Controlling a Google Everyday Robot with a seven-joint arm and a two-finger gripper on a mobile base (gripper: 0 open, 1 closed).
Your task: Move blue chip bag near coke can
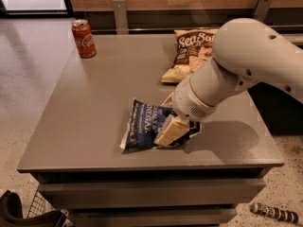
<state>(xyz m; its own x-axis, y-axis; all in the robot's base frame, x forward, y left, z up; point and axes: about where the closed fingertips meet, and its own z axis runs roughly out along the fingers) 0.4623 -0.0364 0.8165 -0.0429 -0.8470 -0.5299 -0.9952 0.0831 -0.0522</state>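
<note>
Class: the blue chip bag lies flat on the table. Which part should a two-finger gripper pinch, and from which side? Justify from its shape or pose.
Probably best: take the blue chip bag across its middle, from above. It lies flat on the table, but its puffed middle can be pinched. The gripper sits astride the bag's middle.
</note>
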